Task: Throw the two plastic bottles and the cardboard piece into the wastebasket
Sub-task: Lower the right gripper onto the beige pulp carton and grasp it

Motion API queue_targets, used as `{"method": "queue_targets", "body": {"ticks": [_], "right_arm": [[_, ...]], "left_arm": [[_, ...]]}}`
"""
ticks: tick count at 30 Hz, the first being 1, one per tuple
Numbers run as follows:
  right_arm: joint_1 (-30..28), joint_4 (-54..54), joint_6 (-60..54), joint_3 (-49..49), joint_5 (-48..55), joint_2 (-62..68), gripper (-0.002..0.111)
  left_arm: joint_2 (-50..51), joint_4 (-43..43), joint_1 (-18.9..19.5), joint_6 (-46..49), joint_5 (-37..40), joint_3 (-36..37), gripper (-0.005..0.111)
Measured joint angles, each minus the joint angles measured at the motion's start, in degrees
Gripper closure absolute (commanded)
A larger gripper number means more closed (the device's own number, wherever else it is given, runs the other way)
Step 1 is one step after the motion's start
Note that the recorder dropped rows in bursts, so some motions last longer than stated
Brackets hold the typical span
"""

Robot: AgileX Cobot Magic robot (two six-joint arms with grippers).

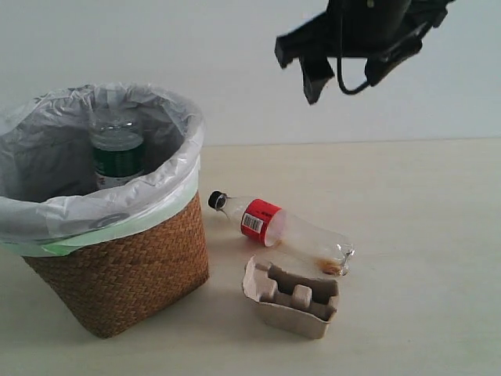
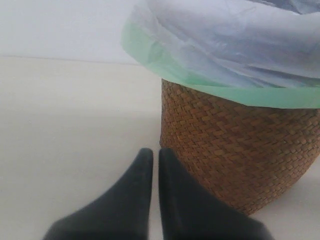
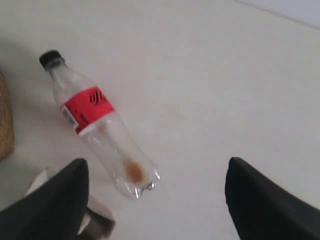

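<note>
One of three is done: the green-label bottle (image 1: 117,157) stands upright inside the wastebasket (image 1: 125,266), shoulder and label visible over the near rim. The red-label bottle (image 1: 270,225) lies on its side on the table (image 1: 423,235), black cap toward the basket, base close to the far edge of the cardboard tray (image 1: 293,298), which sits open side up just beside the basket's foot.

R gripper (image 1: 344,74) hangs high over the table, fingers wide apart, nothing between them. Its wrist cam looks down on the red-label bottle, which lies diagonally between the two fingers, closer to one finger than centred. L gripper (image 2: 154,155) is low, next to the wicker wall, fingers pressed together and empty (it doesn't show in the exterior view).

Judged step: approach for bottle no. 2, R arm. Next move probably calls for:
- shifting so the bottle sits mid-gap, w/ the wrist turned so the fingers cross the bottle's long axis
- coming down on the labelled section, prob. the stiffest part; the thin clear body may buckle or squirt out
- keeping clear of the tray, since the base is close to it and a nudge could drag it along
- lifting high enough to clear the bag rim before release

The tray is left for after.
</note>
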Motion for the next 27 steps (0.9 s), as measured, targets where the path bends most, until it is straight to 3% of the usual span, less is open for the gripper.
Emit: {"method": "queue_targets", "body": {"ticks": [11,21,27], "right_arm": [[0.3,3.9,-14.5,17.5,0.1,0.0,0.041],[9.7,7.4,-26.2,26.7,-6.4,0.4,0.041],[10.5,7.6,-26.8,27.6,-10.7,2.2,0.041]], "left_arm": [[0.0,0.0,0.0,0.0,0.0,0.0,0.103],[0.0,0.0,0.0,0.0,0.0,0.0,0.103],[0.0,0.0,0.0,0.0,0.0,0.0,0.103]]}}
